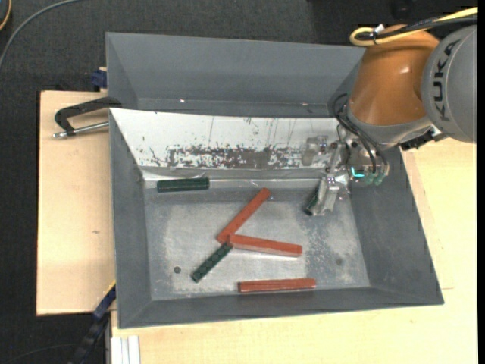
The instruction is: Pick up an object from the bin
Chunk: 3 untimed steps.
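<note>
My gripper [321, 202] hangs over the right part of the bin floor, near the back wall, with its metal fingers pointing down and to the left. Nothing shows between the fingers. Left of the gripper lies a red stick [244, 216], set on a slant. A second red stick [265, 245] lies below it, touching its lower end. A dark green stick [211, 262] points away from that same spot toward the lower left.
A third red stick [276, 284] lies along the front wall. Another dark green stick [183, 185] rests at the back left, at the foot of the back wall. The arm with its orange cover comes in from the upper right.
</note>
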Motion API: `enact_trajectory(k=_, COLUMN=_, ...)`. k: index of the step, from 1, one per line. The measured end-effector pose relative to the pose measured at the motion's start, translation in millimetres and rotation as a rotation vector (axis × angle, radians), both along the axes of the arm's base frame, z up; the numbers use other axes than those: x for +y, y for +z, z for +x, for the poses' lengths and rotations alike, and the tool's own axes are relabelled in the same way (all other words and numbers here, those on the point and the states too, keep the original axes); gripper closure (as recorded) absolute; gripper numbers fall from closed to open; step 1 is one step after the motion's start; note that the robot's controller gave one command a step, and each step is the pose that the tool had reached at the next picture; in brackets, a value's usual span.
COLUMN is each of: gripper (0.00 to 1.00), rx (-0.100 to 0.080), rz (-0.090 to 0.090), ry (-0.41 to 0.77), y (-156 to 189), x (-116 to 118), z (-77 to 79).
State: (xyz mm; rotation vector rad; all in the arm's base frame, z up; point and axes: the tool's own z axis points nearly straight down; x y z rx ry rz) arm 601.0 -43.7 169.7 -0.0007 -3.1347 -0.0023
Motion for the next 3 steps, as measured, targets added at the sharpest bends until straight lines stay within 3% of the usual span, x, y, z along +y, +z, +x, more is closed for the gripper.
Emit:
enact_trajectory(k=1, gripper=0.00, rx=0.005, rz=0.002, ry=-0.028, y=-95, x=52, z=-80.9)
enact_trajectory(k=2, gripper=1.00, rx=-0.008, rz=0.000, ry=-0.031, y=-90, x=49, z=-76.2)
enact_trajectory(k=3, gripper=1.00, rx=-0.022, rz=-0.001, ry=0.032, y=68, x=50, z=-80.0)
